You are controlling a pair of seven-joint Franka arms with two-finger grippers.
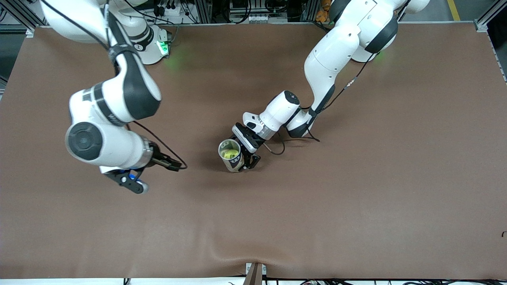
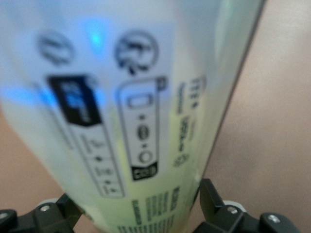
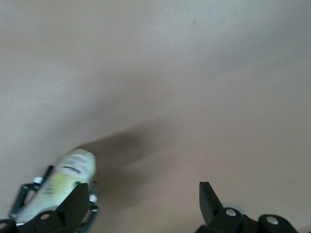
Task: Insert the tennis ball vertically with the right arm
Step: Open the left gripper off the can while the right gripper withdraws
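Observation:
A clear tube with a printed label stands upright near the middle of the table, its top open. A yellow tennis ball shows inside it. My left gripper is low beside the tube, its fingers on either side of the tube. The jaws are open, with a thin gap showing at one finger. My right gripper hangs over bare table toward the right arm's end, open, with nothing between its fingers. The right wrist view catches the tube farther off.
A brown mat covers the whole table. A black cable loops on the mat beside the left wrist. The right arm's cable hangs by its wrist.

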